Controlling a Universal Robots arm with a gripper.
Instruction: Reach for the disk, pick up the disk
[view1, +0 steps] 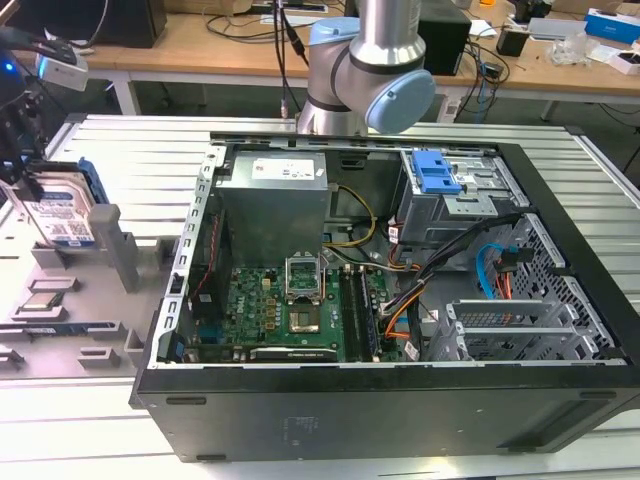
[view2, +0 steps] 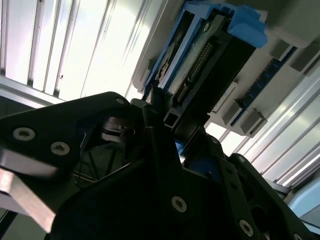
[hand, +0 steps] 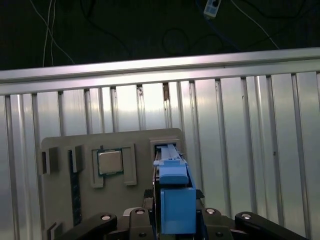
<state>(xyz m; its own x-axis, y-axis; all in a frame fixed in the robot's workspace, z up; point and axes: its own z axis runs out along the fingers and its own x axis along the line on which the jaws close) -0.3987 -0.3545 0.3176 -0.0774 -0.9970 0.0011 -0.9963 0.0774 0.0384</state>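
The disk (view1: 62, 212), silver-grey with a white-and-blue label and a blue frame, stands on edge over the grey fixture (view1: 75, 300) at the exterior view's left. My gripper (view1: 28, 178) comes down on it from above. In the first wrist view the disk's blue frame (hand: 174, 192) runs edge-on between the two black fingers (hand: 146, 199), which press close on both sides. In the second wrist view the disk's connector edge (view2: 200, 62) juts out past the gripper (view2: 167, 125). Whether the disk still rests in its slot I cannot tell.
A square silver processor chip (hand: 110, 161) lies in a pocket of the grey fixture (hand: 60, 145) beside the disk's slot. An open black computer case (view1: 400, 300) takes up the middle and right of the ribbed metal table (view1: 100, 420). The arm's base (view1: 365, 70) rises behind the case.
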